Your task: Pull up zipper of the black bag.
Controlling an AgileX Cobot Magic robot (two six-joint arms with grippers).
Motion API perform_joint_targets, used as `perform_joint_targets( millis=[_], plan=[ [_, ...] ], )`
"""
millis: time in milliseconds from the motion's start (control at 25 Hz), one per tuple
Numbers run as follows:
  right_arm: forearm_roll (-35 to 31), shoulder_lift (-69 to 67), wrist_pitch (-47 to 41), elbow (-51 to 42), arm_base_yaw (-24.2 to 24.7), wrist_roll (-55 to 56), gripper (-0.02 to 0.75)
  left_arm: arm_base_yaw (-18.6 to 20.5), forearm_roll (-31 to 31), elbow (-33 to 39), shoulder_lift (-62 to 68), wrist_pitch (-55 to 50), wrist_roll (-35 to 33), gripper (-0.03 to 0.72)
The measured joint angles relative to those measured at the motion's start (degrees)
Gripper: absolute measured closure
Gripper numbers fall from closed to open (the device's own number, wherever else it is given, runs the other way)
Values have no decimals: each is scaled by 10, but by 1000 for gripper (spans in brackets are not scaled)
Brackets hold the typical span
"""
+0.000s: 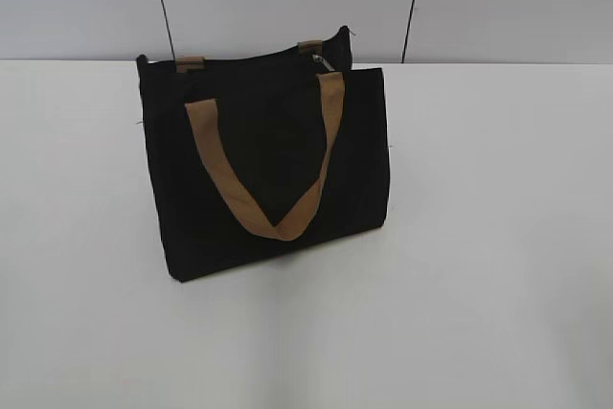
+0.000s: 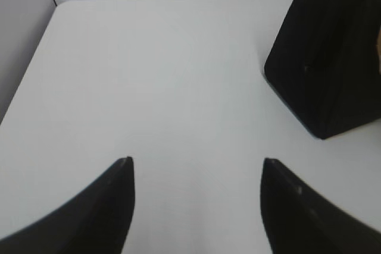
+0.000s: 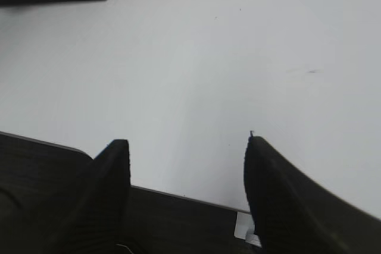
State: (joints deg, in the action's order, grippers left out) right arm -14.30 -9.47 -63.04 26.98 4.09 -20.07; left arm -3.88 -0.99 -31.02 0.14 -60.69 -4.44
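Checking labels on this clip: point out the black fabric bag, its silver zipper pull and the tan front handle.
black fabric bag (image 1: 354,160), exterior view, front panel.
silver zipper pull (image 1: 326,65), exterior view, metal tab at top edge.
tan front handle (image 1: 251,210), exterior view, left side of loop.

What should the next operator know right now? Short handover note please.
Left claw: open, empty, over bare table; the black bag is ahead to its right, not touched.
Right claw: open, empty, near the table's front edge, the bag at far upper left of its view.
The bag stands upright mid-table, near tan handle hanging down the front.
Zipper runs along the top edge; silver pull tab sits near the right end. Whether it is zipped cannot be told.
Done: nothing, no contact.
Left: steady the bag, grip the tab, pull it along the zipper.
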Motion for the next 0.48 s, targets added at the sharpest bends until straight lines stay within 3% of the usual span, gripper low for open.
perform_joint_targets(
  millis=[480],
  plan=[
    [-15, 48, 0, -1, -13, -21, 275, 0, -5, 1, -6, -3, 0, 191]
  ],
)
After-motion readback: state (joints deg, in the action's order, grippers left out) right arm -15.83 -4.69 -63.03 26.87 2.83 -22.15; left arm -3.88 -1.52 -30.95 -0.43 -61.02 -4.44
